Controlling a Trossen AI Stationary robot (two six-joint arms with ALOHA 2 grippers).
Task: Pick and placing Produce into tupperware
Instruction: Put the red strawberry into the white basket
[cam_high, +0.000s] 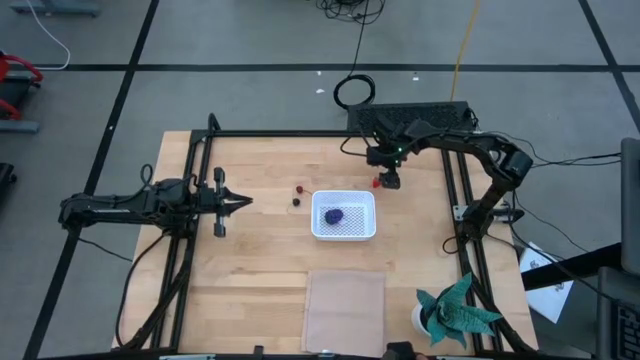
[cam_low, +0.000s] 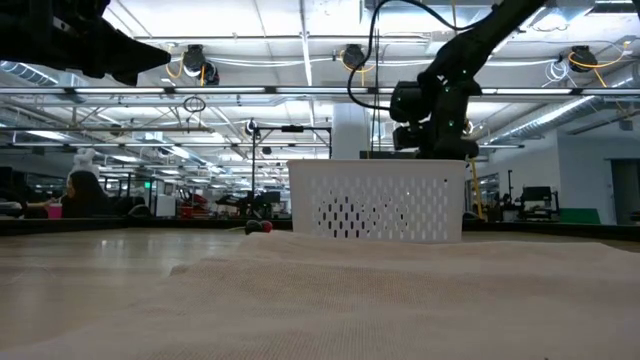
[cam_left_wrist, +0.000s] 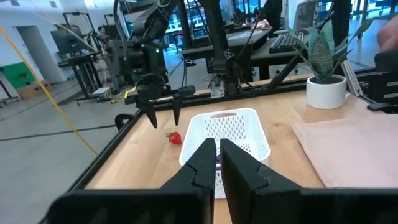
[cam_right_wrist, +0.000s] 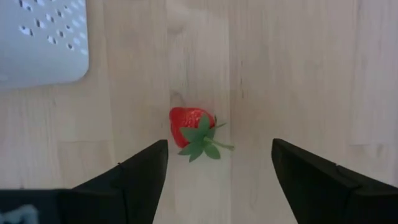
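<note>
1. The tupperware (cam_high: 344, 216) is my landmark: a white squarish basket with a perforated wall, sitting on the wooden table (cam_high: 260, 270) about mid-way across.
2. Nearest the front edge, on the near side of the tupperware, I see a pale flat sheet (cam_high: 344, 310) lying on the wood, and off to its right a teal paper plant (cam_high: 456, 312) in a white pot.
3. Inside the tupperware lies the purple-blue bunch (cam_high: 334, 215), resting on the mesh bottom toward its left half.
4. Just left of the tupperware, two small berries sit on the bare wood: a dark one (cam_high: 297, 201) close to the tupperware's far-left corner and a red one (cam_high: 299, 187) just beyond it, the two near each other but apart.
5. Well left of the tupperware I have the left gripper (cam_high: 240, 201) pointing toward it, fingers pressed together with nothing between them.
6. Just past the tupperware's far-right corner lies the strawberry (cam_right_wrist: 191, 129), red with green leaves, on the table and outside the container.
7. The right gripper (cam_high: 388, 180) hangs directly over that strawberry, its jaws spread wide on either side; in the right wrist view neither finger touches the fruit.
</note>
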